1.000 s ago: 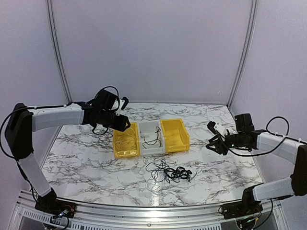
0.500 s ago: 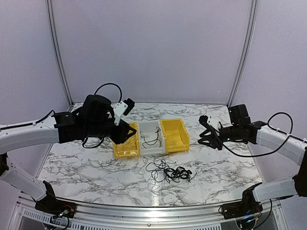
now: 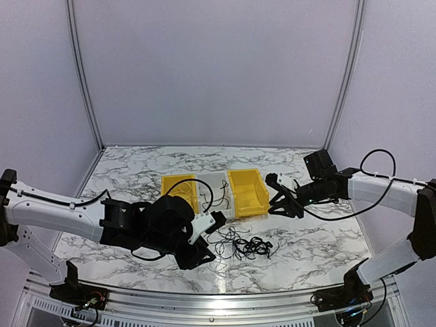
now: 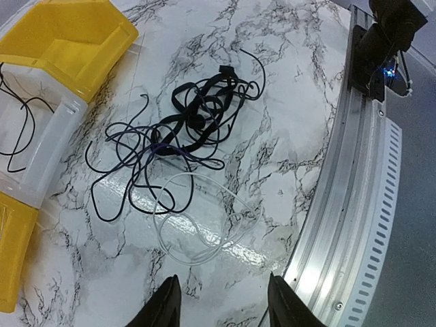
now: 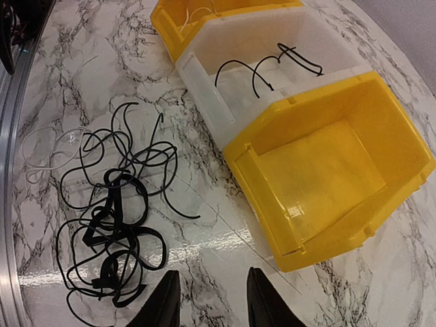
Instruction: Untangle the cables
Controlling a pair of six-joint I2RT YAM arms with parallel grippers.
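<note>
The cables lie in a loose tangle (image 3: 242, 244) on the marble table in front of the bins. In the left wrist view the black cords (image 4: 194, 116) are knotted together, and a pale whitish cable (image 4: 197, 225) loops beside them, nearest my fingers. My left gripper (image 4: 225, 303) is open and empty, low over the table just short of the whitish loop; it also shows in the top view (image 3: 208, 238). My right gripper (image 5: 211, 300) is open and empty, just right of the right yellow bin; it also shows in the top view (image 3: 279, 199).
Three bins stand in a row behind the tangle: a left yellow bin (image 3: 174, 182), a clear bin (image 3: 221, 178) with a black cord (image 5: 266, 68) in it, and a right yellow bin (image 5: 300, 99). A metal rail (image 4: 354, 204) runs along the table's near edge.
My left arm has swung from above the left yellow bin down to the table front beside the tangle. My right gripper has moved left toward the right yellow bin.
</note>
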